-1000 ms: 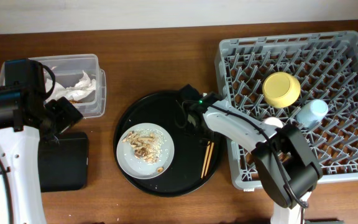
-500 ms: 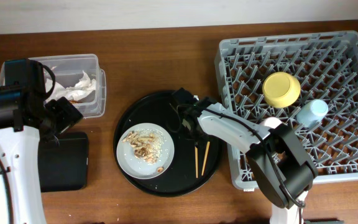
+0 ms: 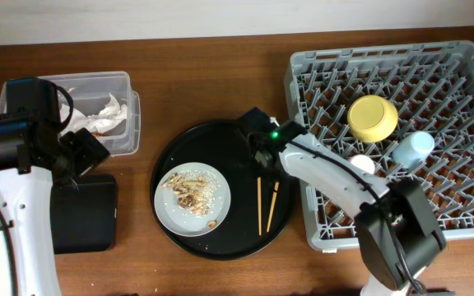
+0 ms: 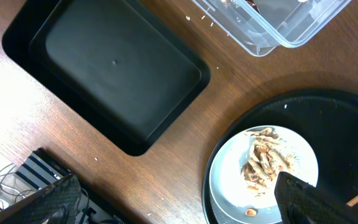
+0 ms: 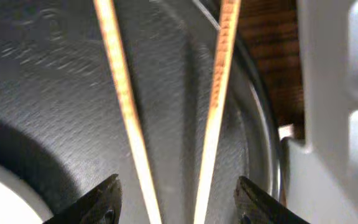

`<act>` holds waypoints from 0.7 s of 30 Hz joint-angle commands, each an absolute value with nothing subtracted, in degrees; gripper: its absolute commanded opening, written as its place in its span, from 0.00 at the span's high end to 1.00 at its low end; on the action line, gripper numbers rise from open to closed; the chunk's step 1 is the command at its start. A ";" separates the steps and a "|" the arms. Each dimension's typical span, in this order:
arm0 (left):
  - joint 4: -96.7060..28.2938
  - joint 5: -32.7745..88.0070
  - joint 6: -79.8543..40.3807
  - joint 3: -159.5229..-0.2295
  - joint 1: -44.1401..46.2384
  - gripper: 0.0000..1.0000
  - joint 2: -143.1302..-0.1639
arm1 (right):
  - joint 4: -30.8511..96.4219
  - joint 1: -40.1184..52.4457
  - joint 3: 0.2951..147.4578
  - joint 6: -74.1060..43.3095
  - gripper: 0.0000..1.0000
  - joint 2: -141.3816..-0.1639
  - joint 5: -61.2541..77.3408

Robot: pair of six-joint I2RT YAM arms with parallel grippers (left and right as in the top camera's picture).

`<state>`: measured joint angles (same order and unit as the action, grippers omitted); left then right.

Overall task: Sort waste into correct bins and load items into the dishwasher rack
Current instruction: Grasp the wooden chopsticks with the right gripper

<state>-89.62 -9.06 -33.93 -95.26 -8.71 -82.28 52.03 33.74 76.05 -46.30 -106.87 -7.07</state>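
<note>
Brown wooden tabletop fills the overhead view, with a pale wall strip along the top edge. At the right the rack (image 3: 385, 51) holds the yellow bowl (image 3: 373, 117) and, just below and right of it, the blue cup (image 3: 414, 148). A small pale cup (image 3: 360, 164) sits lower left of the bowl, half covered by the right arm, so its colour is hard to tell.

In the centre lies the round tray (image 3: 220, 148). On it are the plate (image 3: 211, 212), with scraps (image 3: 188, 189) on top, and the chopsticks (image 3: 259, 205) to its right, lying apart. The right gripper (image 3: 260, 158) is mostly hidden under its own wrist. From the wrist camera its jaws stand apart, empty, over the two sticks, which run out of the frame at both ends.

At the upper left the tub (image 3: 97, 76) holds the tissue (image 3: 109, 111); the left arm covers its left part. The left gripper (image 4: 176, 186) is spread wide and empty, only its tips showing. The black bin (image 3: 89, 214) lies below the tub.
</note>
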 commanded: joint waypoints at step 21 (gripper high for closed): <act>-89.67 -9.72 -34.50 -95.66 -8.93 0.01 -82.04 | 48.64 32.93 73.28 -49.84 0.86 -113.95 -9.72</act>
<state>-89.62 -9.06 -33.93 -95.26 -8.71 -82.28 48.66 33.12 73.89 -49.43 -113.21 -8.12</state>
